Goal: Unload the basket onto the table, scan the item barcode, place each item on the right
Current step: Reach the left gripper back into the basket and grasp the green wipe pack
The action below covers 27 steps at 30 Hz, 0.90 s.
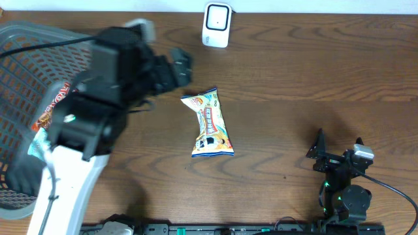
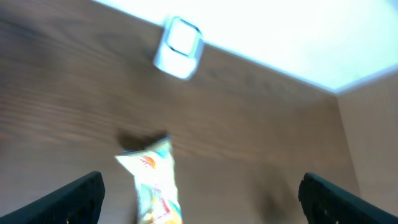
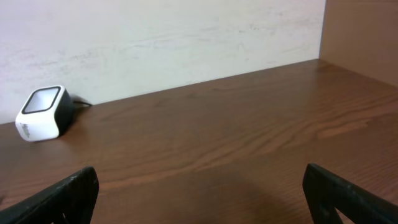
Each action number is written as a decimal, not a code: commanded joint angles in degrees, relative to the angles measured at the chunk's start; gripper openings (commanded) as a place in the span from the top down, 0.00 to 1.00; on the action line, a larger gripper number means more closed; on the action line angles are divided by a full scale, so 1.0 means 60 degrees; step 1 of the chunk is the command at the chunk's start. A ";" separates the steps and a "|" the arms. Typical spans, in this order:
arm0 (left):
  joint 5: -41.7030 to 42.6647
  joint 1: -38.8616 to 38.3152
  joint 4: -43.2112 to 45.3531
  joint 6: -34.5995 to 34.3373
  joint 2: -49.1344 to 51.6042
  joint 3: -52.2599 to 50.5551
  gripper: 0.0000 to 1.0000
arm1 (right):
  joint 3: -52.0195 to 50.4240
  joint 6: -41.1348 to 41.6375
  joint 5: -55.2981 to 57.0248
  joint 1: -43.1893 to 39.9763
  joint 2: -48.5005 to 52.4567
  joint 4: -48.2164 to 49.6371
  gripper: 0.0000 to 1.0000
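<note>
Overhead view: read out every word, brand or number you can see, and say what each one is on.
Nothing can be quoted with confidence.
snack packet: coloured print on the wrapper, too small to read.
red packet in the basket: white lettering, blurred and partly hidden, not readable.
scanner: a small grey logo or lettering on its lower corner, too small to read.

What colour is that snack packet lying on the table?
Snack packet: yellow and white with blue print, clearest overhead.
</note>
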 commanded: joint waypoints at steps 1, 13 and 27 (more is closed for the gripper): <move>-0.0266 0.1315 -0.0368 0.0197 -0.0459 0.0259 0.00 | -0.0007 -0.0142 -0.0022 0.0004 -0.0051 -0.0036 0.01; -0.0546 0.5501 -0.0874 -0.3118 -0.0678 0.0255 0.00 | -0.0007 -0.0142 -0.0022 0.0004 -0.0051 -0.0036 0.01; -0.4014 0.7635 -0.3610 -0.3107 0.1883 0.0175 0.01 | -0.0007 -0.0142 -0.0022 0.0004 -0.0051 -0.0036 0.01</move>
